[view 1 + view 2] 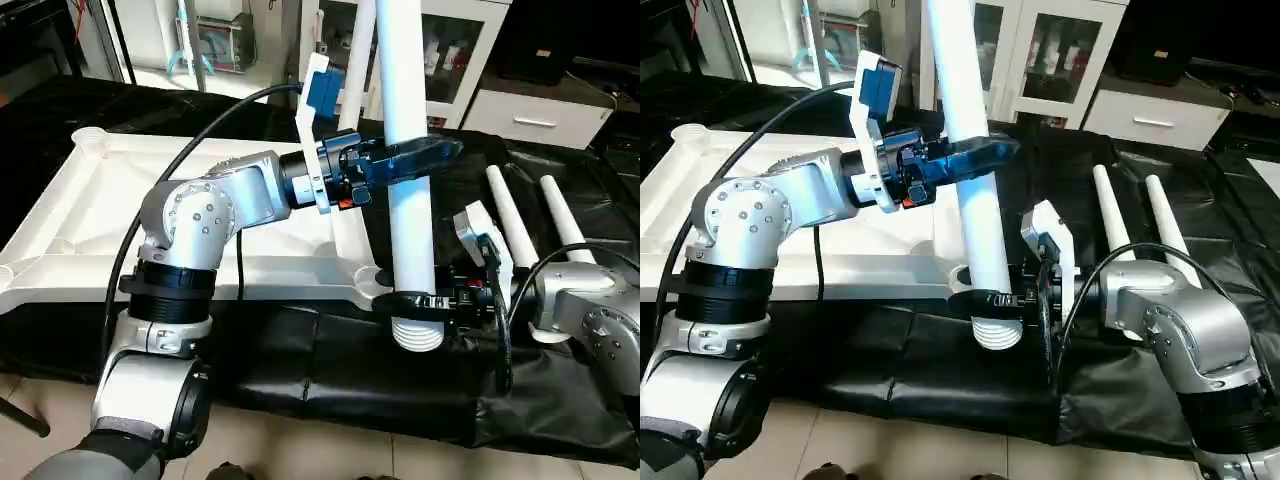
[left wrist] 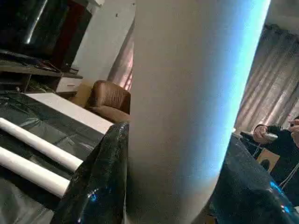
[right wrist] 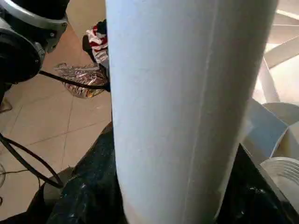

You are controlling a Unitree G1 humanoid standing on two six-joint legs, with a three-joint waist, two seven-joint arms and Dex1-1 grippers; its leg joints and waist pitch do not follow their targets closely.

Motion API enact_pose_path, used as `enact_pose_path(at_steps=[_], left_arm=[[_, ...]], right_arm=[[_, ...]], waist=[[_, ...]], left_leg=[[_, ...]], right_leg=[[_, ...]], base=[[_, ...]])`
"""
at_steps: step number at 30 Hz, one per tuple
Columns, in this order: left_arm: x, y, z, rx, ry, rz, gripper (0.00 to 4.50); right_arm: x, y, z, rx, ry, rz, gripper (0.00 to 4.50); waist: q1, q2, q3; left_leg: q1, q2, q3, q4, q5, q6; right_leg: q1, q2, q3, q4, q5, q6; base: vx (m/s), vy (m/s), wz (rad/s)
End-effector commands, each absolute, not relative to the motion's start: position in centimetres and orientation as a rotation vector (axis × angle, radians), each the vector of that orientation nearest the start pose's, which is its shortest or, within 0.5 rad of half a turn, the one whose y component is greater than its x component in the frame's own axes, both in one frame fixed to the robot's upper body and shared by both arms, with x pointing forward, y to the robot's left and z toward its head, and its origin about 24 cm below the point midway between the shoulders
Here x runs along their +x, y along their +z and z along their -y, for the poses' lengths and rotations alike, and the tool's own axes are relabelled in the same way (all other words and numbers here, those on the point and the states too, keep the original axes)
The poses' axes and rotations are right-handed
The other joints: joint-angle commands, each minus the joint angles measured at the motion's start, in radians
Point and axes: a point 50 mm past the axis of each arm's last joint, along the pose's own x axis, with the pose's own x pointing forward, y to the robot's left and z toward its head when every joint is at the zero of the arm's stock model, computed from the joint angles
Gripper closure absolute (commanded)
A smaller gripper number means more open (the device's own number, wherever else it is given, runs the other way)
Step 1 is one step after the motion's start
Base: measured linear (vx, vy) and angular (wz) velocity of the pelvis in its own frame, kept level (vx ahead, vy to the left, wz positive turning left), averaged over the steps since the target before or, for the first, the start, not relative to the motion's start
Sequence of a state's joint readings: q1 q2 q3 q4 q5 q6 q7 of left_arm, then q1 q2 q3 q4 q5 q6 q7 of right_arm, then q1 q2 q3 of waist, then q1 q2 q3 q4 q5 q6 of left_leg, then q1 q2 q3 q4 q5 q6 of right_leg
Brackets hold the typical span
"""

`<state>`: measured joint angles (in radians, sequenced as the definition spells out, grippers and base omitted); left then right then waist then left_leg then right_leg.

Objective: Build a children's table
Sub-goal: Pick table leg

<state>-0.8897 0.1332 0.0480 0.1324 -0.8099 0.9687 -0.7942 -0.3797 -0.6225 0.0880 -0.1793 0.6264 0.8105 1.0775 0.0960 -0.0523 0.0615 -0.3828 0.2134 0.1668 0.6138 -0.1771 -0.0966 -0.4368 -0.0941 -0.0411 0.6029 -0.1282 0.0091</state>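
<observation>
Early days here: both the left gripper [image 1: 425, 152] and right gripper [image 1: 985, 300] are clamping one leg [image 1: 405, 150] upright, hovering its threaded end beside the tabletop [image 1: 70, 215] corner socket (not seated yet), while two legs [image 1: 1137, 225] are lying nearby.

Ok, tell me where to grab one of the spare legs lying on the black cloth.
Grip the nearer spare leg around its middle, coming straight down from above. It lies flat on the black cloth, apart from the other leg, and its round tapered shaft fits between the fingers crosswise.
</observation>
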Motion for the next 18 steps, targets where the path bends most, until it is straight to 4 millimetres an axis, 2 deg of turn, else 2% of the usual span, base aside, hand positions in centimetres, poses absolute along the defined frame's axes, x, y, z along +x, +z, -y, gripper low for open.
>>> enact_pose_path(at_steps=[1, 3, 5, 8, 14, 15, 18], left_arm=[[31.7, 22.4, -5.1, -0.508, -1.433, -0.124, 2.46], [31.9, 22.5, -5.2, -0.512, -1.420, -0.118, 2.64], [32.2, 22.5, -5.3, -0.526, -1.390, -0.110, 2.67], [32.7, 22.7, -5.6, -0.520, -1.334, -0.098, 2.70], [33.5, 23.3, -5.8, -0.401, -1.204, -0.072, 2.73], [33.6, 23.3, -5.8, -0.368, -1.183, -0.070, 2.73], [34.0, 23.2, -5.5, -0.289, -1.105, -0.061, 2.73]], right_arm=[[26.2, 13.6, 15.8, 0.045, 1.317, -0.366, 2.58], [26.4, 13.6, 15.8, 0.038, 1.310, -0.361, 2.58], [26.4, 13.7, 15.8, 0.038, 1.310, -0.359, 2.03], [26.6, 13.8, 15.7, 0.039, 1.298, -0.349, 1.83], [27.6, 14.4, 15.8, 0.017, 1.220, -0.296, 1.25], [27.8, 14.6, 15.8, 0.016, 1.203, -0.285, 1.12], [28.8, 14.9, 15.8, 0.006, 1.101, -0.275, 0.80]], waist=[[0.003, 0.000, -0.082], [0.003, -0.001, -0.082], [0.003, -0.002, -0.082], [0.003, -0.003, -0.081], [0.000, -0.007, -0.082], [0.000, -0.005, -0.082], [-0.002, -0.010, -0.083]], left_leg=[[0.008, -0.003, 0.011, -0.070, -0.207, 0.013], [0.009, -0.004, 0.012, -0.069, -0.208, 0.014], [0.008, -0.004, 0.012, -0.069, -0.200, 0.016], [0.008, -0.006, 0.013, -0.068, -0.201, 0.018], [0.009, -0.004, 0.012, -0.069, -0.190, 0.012], [0.008, -0.004, 0.013, -0.068, -0.187, 0.013], [0.008, -0.005, 0.014, -0.068, -0.174, 0.013]], right_leg=[[0.069, -0.018, 0.010, -0.064, -0.295, -0.172], [0.068, -0.019, 0.010, -0.065, -0.303, -0.170], [0.068, -0.018, 0.010, -0.063, -0.293, -0.172], [0.067, -0.017, 0.010, -0.065, -0.301, -0.166], [0.067, -0.018, 0.010, -0.064, -0.298, -0.159], [0.067, -0.018, 0.011, -0.062, -0.292, -0.162], [0.068, -0.018, 0.011, -0.062, -0.287, -0.157]], base=[[0.000, 0.000, 0.00], [0.000, 0.000, 0.00], [0.000, 0.000, 0.00], [0.000, 0.000, 0.00], [0.000, 0.000, 0.00], [0.000, 0.000, 0.00], [0.000, 0.000, 0.00]])
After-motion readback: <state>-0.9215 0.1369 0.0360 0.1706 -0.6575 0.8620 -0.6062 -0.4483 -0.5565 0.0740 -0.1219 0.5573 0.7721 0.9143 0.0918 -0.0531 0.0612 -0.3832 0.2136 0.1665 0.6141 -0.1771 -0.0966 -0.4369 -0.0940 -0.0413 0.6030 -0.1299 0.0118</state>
